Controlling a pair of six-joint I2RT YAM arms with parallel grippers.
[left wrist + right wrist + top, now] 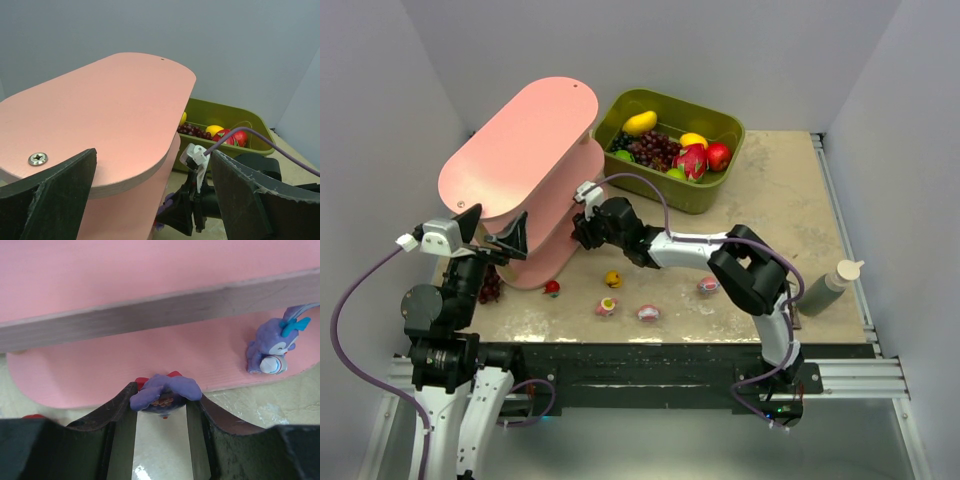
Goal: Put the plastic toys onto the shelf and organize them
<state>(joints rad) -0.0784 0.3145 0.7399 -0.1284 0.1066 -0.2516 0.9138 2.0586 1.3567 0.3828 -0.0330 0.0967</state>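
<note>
The pink three-tier shelf (525,150) stands at the back left. My right gripper (582,232) reaches to its lowest board (100,365) and is shut on a purple toy (164,392) with red bits, held at the board's front edge. Another purple toy with a blue bow (272,347) lies on that board to the right. Several small toys lie on the table: a red one (552,288), a yellow one (613,279), and pink ones (607,306) (648,313) (708,285). My left gripper (498,240) is open and empty beside the shelf's top board (100,115).
An olive-green bin (715,185) with larger fruits and dark grapes stands behind the shelf on the right. A dark red grape bunch (490,287) lies by the left arm. A squeeze bottle (828,287) stands at the table's right edge.
</note>
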